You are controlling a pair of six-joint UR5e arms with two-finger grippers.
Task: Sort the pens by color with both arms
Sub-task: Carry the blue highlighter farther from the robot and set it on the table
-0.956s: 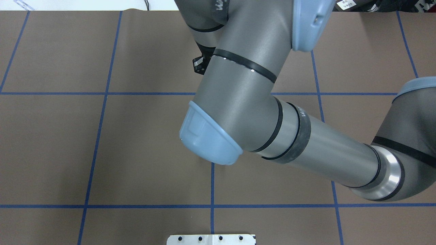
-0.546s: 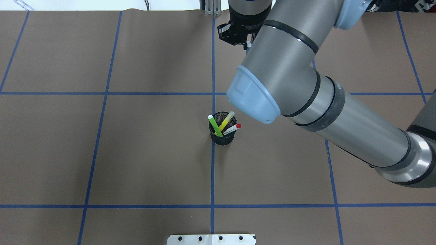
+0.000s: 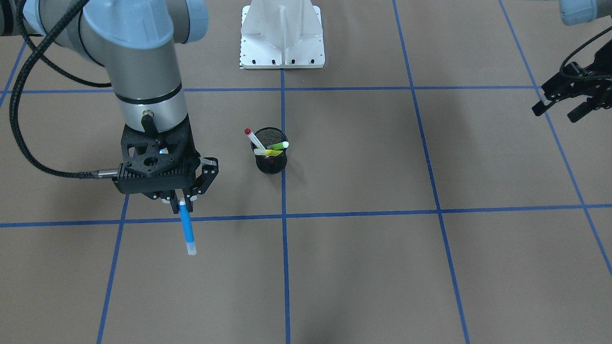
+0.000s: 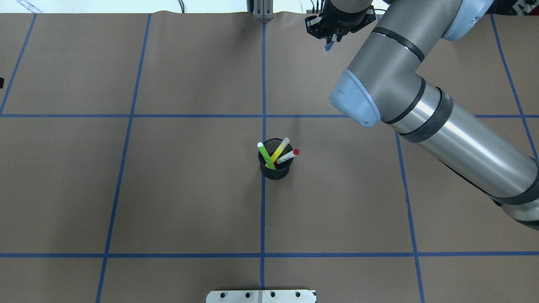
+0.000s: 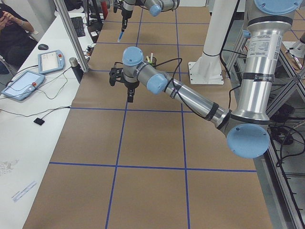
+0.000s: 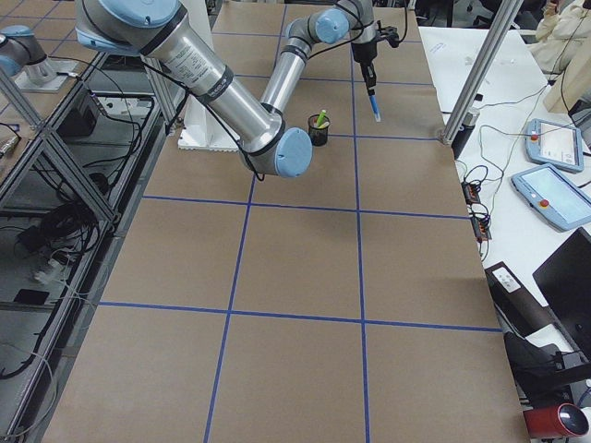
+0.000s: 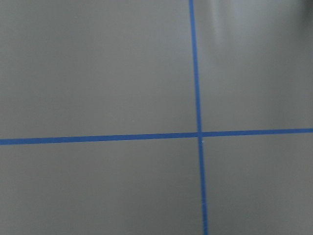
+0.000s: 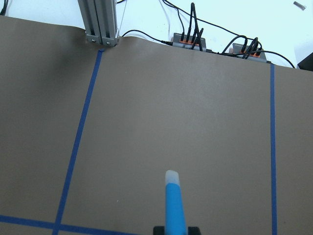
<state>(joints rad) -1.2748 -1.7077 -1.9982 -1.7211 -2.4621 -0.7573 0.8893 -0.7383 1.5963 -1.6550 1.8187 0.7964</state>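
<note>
My right gripper [image 3: 181, 203] is shut on the blue pen [image 3: 186, 231] and holds it upright above the brown mat, at the far side right of centre in the overhead view [image 4: 328, 45]. The right wrist view shows the blue pen [image 8: 173, 205] sticking out from between the jaws. The light green pen [image 4: 265, 155], the yellow pen [image 4: 280, 149] and the white pen with red cap [image 4: 288, 156] stand tilted in the black mesh cup [image 4: 275, 171] at the table's middle. My left gripper [image 3: 557, 111] hangs open and empty far off to the robot's left.
The white base pedestal [image 3: 282, 36] stands on the robot's side of the cup. An aluminium post [image 8: 100, 22] and cable hubs [image 8: 188, 41] sit at the mat's far edge. Blue tape lines divide the mat into squares.
My right arm has swung from over the table's middle toward the far right with the blue pen, uncovering the cup and its three pens.
</note>
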